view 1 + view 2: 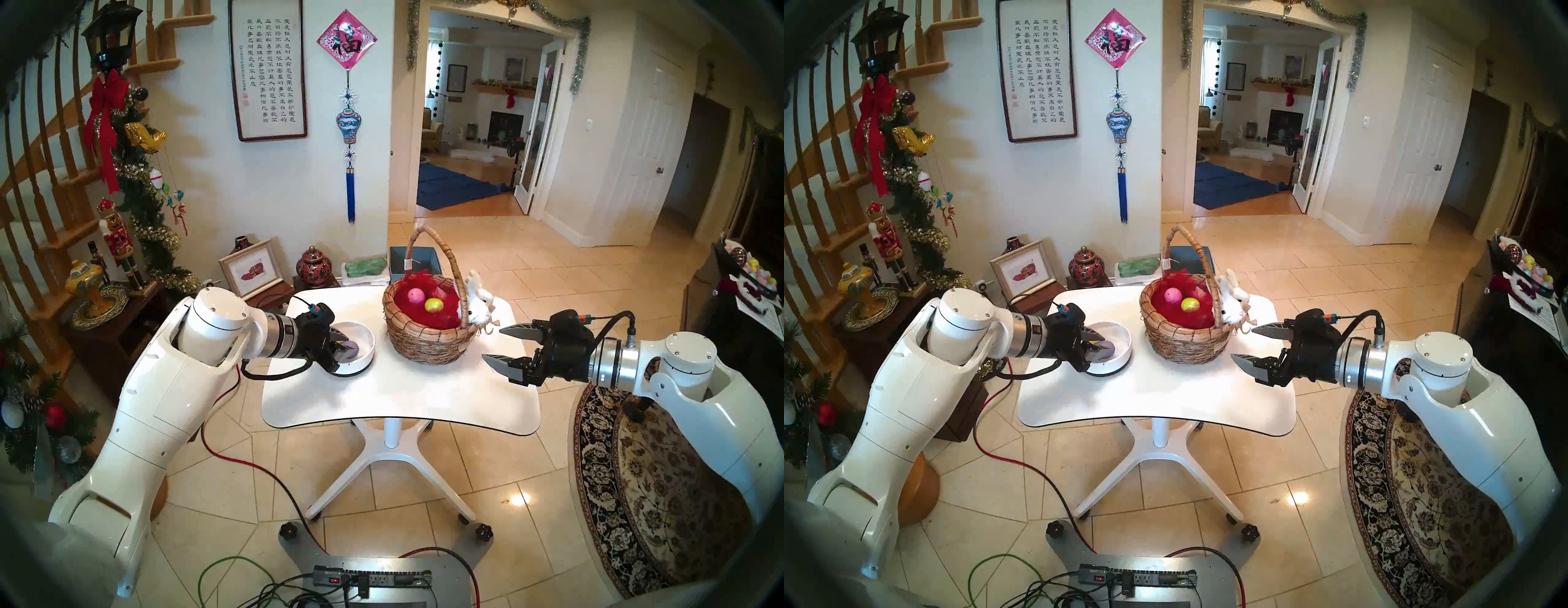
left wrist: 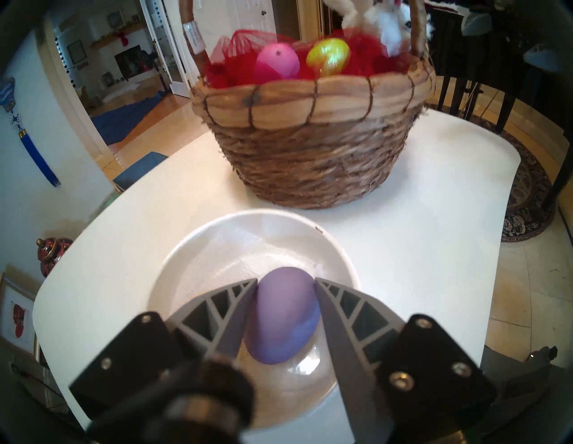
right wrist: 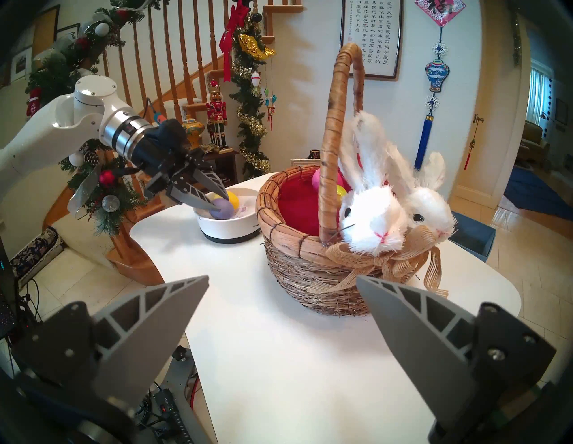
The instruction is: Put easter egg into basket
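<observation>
your left gripper [image 2: 285, 297] has its jaws closed on the purple egg [image 2: 283, 313], low in the white bowl [image 2: 186, 263]: the grasp step. next, lift clear and carry to the basket [image 2: 310, 148] just beyond, under its handle. your right gripper [image 1: 494, 344] hangs with jaws open beside it.

the red diamond hanging [image 1: 346, 44] on the wall, far beyond the left gripper [image 1: 339, 344], bears the character 福 in black. left of it, the framed scroll [image 1: 270, 68] carries columns of chinese calligraphy and small red seals, too small to read. the white tag [image 2: 193, 37] on the basket [image 2: 313, 148] handle, ahead of that gripper, is blurred and unreadable.
</observation>
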`<state>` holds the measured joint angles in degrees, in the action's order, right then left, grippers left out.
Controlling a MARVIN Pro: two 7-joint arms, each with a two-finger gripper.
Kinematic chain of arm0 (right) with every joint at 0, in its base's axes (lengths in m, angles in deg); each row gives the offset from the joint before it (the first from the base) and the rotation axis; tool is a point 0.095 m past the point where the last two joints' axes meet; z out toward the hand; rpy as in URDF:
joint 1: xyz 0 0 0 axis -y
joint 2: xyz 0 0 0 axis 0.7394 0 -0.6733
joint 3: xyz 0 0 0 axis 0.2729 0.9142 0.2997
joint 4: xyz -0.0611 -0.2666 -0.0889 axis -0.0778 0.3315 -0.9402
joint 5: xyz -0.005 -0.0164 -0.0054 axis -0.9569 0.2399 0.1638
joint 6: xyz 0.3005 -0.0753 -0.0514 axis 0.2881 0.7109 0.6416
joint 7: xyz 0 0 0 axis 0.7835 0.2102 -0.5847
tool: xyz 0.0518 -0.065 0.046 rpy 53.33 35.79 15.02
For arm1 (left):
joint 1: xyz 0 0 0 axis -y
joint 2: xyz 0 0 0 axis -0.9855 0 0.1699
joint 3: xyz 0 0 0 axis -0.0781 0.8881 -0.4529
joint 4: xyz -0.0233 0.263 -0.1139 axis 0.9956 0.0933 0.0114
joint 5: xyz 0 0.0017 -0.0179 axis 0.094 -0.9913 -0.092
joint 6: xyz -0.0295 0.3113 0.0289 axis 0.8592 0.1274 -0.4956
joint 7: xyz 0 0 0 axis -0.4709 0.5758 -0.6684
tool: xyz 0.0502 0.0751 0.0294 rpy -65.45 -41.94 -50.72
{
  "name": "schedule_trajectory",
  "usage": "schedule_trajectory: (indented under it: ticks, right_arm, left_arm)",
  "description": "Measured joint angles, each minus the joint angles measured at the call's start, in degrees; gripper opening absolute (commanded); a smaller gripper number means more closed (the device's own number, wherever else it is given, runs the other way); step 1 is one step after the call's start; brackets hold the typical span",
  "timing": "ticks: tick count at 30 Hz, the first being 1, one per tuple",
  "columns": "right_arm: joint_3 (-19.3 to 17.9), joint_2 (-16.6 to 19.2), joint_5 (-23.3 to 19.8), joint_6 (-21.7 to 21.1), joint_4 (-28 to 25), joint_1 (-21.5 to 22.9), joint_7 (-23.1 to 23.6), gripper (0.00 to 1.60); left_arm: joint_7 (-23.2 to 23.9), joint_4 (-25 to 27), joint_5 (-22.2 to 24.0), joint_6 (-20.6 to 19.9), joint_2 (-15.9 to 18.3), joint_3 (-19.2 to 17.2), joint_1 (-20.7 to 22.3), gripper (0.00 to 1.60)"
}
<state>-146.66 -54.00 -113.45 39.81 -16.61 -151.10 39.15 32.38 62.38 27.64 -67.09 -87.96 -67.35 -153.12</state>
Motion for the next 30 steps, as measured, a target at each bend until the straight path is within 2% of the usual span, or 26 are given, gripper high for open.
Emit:
schedule_trajectory:
  ticks: [8, 16, 24, 30]
  right_arm:
    - [0.0, 0.0, 0.0, 0.0, 0.0, 0.0, 0.0, 1.6]
    - [0.0, 0.0, 0.0, 0.0, 0.0, 0.0, 0.0, 1.6]
    - [0.0, 0.0, 0.0, 0.0, 0.0, 0.0, 0.0, 1.6]
    - [0.0, 0.0, 0.0, 0.0, 0.0, 0.0, 0.0, 1.6]
  left_arm:
    - [1.2, 3.0, 2.2, -1.6, -0.2, -2.8, 0.1, 0.78]
    - [1.6, 3.2, 3.4, -3.1, -1.3, -3.7, 1.1, 0.78]
    - [1.8, 2.9, 4.1, -4.3, -3.2, -3.2, 4.1, 0.78]
    - [1.3, 2.1, 4.0, -5.0, -5.6, -0.7, 7.5, 0.79]
